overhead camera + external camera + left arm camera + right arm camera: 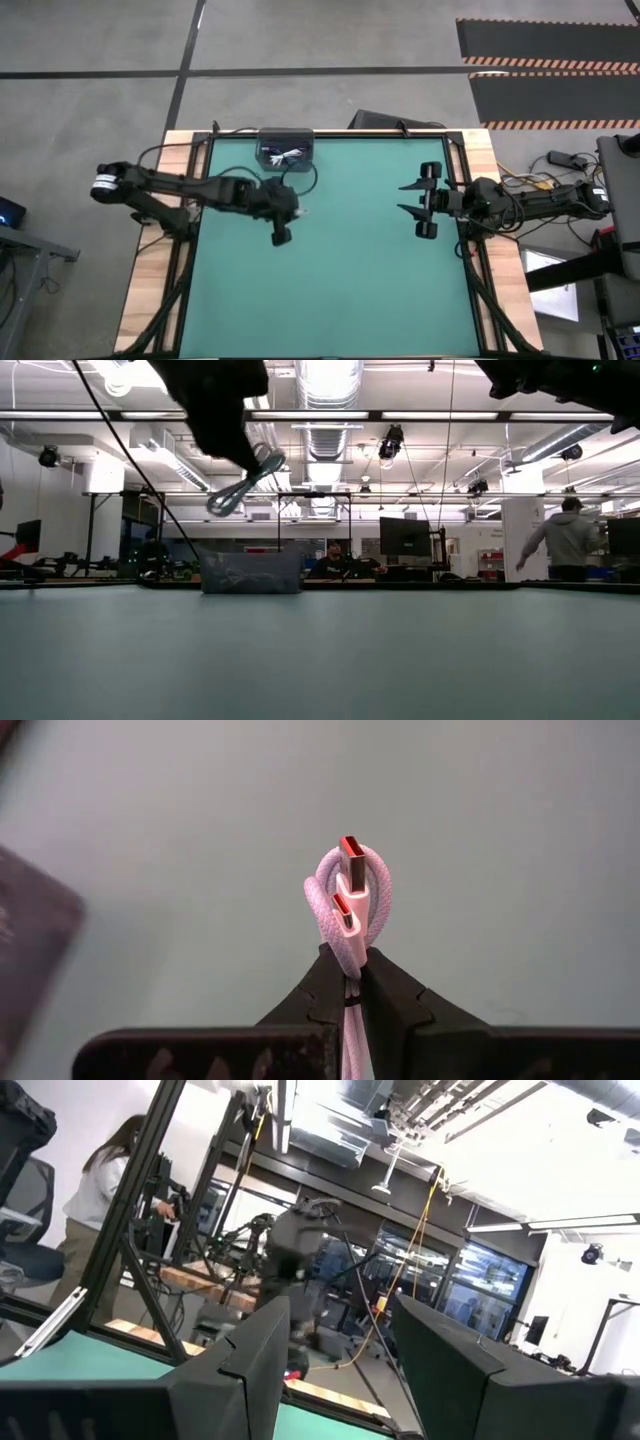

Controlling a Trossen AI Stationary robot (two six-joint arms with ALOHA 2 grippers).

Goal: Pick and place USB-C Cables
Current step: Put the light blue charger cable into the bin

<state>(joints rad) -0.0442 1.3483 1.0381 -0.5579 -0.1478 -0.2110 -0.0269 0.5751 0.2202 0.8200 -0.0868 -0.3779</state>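
A pale coiled USB-C cable (350,910) is pinched between the closed fingers of the left gripper (352,982) and held above the green table (350,280), near the dark bin (285,149). The right gripper (420,206) is kept partly open and empty over the table's right side.

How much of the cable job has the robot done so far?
Nothing looks placed yet: the green mat shows no cables set down. In hand: the left end effector is shut on a pale looped cable, lifted above the table. Left to do: more cables sit in the dark bin at the far edge. The right end effector waits open near the right side.
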